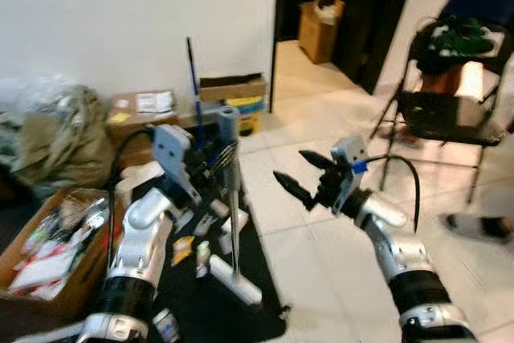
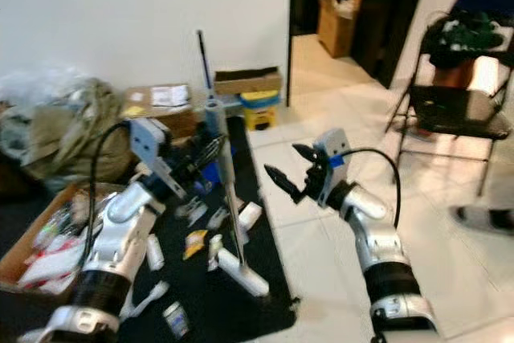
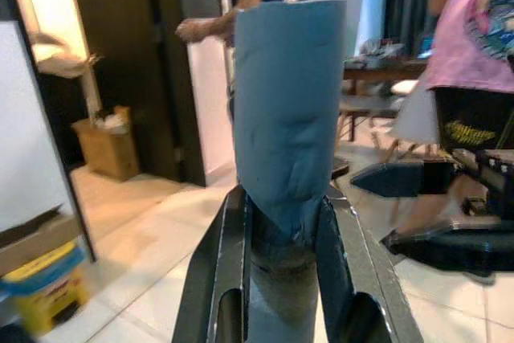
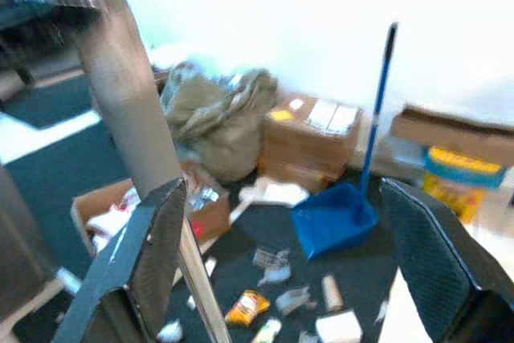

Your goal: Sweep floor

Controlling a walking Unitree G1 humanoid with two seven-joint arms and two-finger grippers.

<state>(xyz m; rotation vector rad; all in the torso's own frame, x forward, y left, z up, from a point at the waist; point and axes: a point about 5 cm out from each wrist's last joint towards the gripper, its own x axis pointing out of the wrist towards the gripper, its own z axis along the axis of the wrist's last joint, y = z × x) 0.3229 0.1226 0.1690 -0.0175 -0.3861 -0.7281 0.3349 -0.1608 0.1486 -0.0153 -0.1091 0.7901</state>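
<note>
Your left gripper [image 1: 215, 160] is clamped on the upper handle of the grey metal broom with the blue-wrapped grip [image 1: 230, 130]; in the left wrist view both black fingers [image 3: 217, 271] press against the shaft just below the blue wrap [image 3: 287, 110]. The broom stands nearly upright, its white head [image 1: 235, 279] resting on the dark floor mat [image 1: 249, 311], slightly ahead of your left arm.

Your right gripper [image 1: 299, 176] is spread wide and holds nothing. It hangs in the air over the white tiled floor [image 1: 321, 255], to the right of the broom shaft and apart from it. In the right wrist view the shaft [image 4: 128, 102] passes beside one finger [image 4: 152, 255], not between the two.

Scattered litter of small wrappers and packets [image 2: 197, 242] lies on the mat around the broom head. An open cardboard box of mixed rubbish [image 1: 48, 255] sits to the left of your left arm.

Further back, a blue dustpan with a long blue handle [image 4: 337, 214] rests on the mat, its handle leaning toward the white wall [image 1: 120, 22]. A rumpled olive cloth bag [image 1: 56, 138], a closed brown cardboard box [image 1: 140, 110] and a yellow tub with a blue lid [image 1: 247, 110] line the wall.

To the far right stands a black folding chair [image 1: 450, 118], and a person's foot [image 1: 470, 226] shows beside it.
</note>
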